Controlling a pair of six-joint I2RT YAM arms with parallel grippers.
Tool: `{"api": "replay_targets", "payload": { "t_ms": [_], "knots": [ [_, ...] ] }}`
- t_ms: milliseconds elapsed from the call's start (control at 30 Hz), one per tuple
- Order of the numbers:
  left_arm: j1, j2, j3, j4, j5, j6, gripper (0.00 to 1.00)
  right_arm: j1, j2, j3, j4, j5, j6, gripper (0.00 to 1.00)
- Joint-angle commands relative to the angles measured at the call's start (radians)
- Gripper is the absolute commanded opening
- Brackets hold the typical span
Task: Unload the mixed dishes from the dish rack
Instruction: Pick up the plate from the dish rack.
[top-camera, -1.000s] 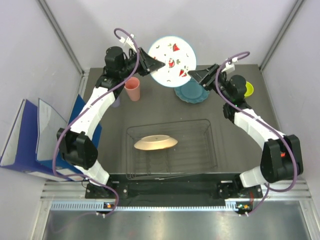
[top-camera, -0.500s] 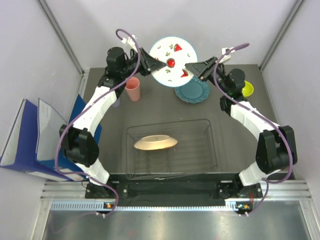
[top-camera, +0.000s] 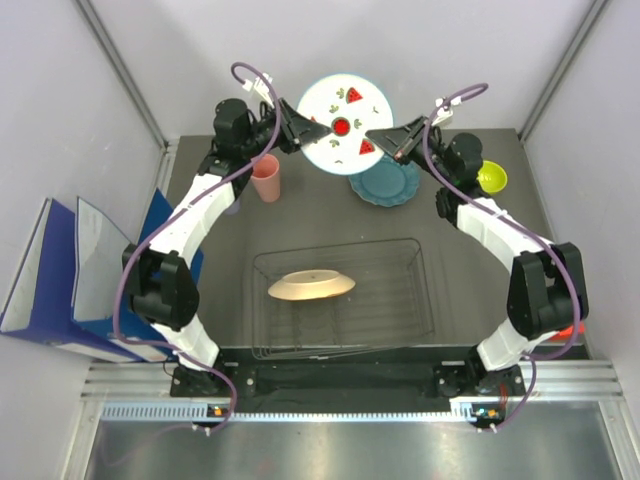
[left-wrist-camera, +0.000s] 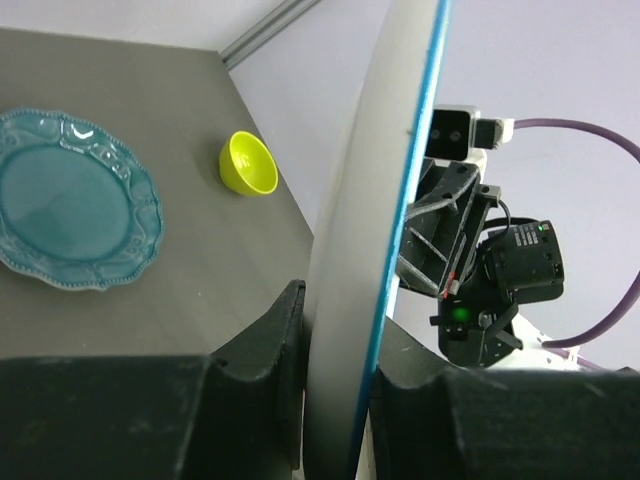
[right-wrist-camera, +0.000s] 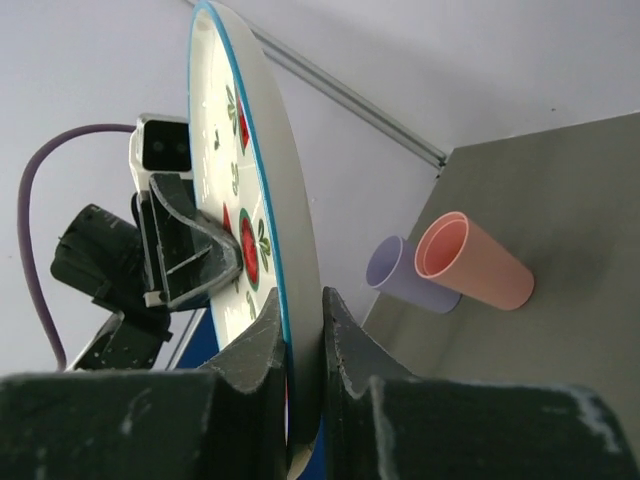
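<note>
Starting at the near end: the dish rack (top-camera: 400, 300) sits in the middle of the desk (top-camera: 320, 220) with just the peach plate (top-camera: 311, 285) in it, lying across the wires on the left side. That's the only dish I can see that hasn't come out yet.

Further back, the unloaded stuff is spread along the far part of the desk. On the far left is the salmon-pink cup (top-camera: 265, 178), with the lavender cup (right-wrist-camera: 400, 275) just beside it and mostly hidden under the left arm (top-camera: 190, 225) in the overhead view. On the far right are the teal scalloped plate (top-camera: 385, 183), flat on the desk, and the yellow-green bowl (top-camera: 491, 178), off to its right and not touching it.

Farthest back and way up in the air is the white plate with red marks (top-camera: 345, 125), on edge. Both arms have it: the left jaws are clamped on its left rim, and the right jaws are closed on the opposite rim. The wrist views both show fingers pinching either side of the edge.

So to me this looks like a mid-air handoff. One side has to let go cleanly before the other moves, or they'll be tugging against each other. Then the plate needs tipping flat and lowering onto a free bit of desk, probably near the teal one. After that it's the peach plate.
</note>
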Motion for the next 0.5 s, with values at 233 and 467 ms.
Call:
{"api": "replay_targets", "payload": {
  "t_ms": [233,467],
  "knots": [
    [0.015,-0.017,-0.041,0.269,0.002,-0.124,0.0,0.032,-0.086,0.066,-0.148,0.027,-0.174,0.0],
    [0.025,0.027,-0.081,0.417,0.011,-0.216,0.57,0.029,-0.152,0.063,-0.202,0.051,-0.196,0.0]
  ]
}}
